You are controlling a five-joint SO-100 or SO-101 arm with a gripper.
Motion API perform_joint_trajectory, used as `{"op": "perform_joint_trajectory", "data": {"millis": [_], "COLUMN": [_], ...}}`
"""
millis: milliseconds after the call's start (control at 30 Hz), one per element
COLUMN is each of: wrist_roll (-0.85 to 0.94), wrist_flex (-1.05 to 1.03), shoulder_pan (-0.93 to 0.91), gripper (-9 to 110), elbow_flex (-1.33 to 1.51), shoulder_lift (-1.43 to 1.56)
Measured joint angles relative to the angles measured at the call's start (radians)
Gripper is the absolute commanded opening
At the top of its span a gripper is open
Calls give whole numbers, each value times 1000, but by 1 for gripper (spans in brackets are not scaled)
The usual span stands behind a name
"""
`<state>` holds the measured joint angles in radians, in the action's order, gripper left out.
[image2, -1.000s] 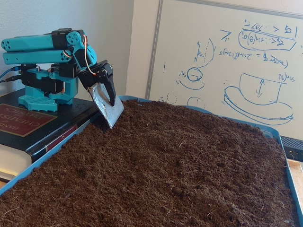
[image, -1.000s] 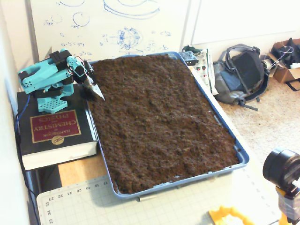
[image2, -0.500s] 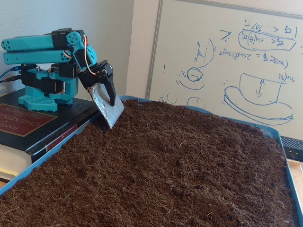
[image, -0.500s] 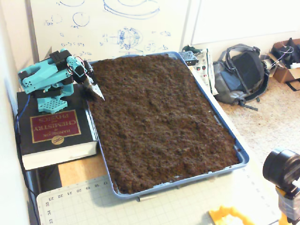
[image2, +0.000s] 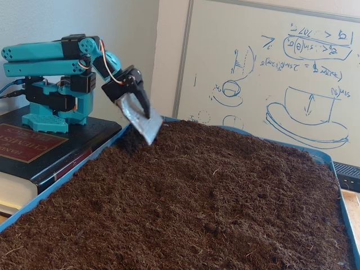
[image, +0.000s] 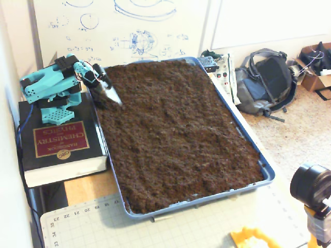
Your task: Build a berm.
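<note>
Dark brown loose soil fills the blue tray and lies roughly flat; no berm is in view. In both fixed views the teal arm reaches from the left. Its gripper carries a silver scoop blade, and the black finger lies shut against that blade. The gripper hangs tilted just above the soil near the tray's back left corner, with the blade tip close to the surface. A shallow dark dent in the soil lies under it.
The arm's base stands on a thick black book left of the tray rim. A whiteboard leans behind. A backpack lies on the floor to the right. A camera and a cutting mat sit in front.
The gripper has lifted off the soil at the tray's left edge and swung out to the right over the soil, with its blade now tilted flatter.
</note>
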<state>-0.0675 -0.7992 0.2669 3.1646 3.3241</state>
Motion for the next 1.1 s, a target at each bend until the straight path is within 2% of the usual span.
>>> {"op": "perform_joint_trajectory", "data": {"millis": [233,467,633,933,1100], "wrist_roll": [-6,-6,-6,-6,-6], "wrist_flex": [245,276,206,160,160], "shoulder_pan": [0,0,0,0,0], "gripper": [1,0,0,1,0], "elbow_flex": [0,-77,-336,-867,-976], "shoulder_lift": [0,-101,-468,-1390,-1629]}}
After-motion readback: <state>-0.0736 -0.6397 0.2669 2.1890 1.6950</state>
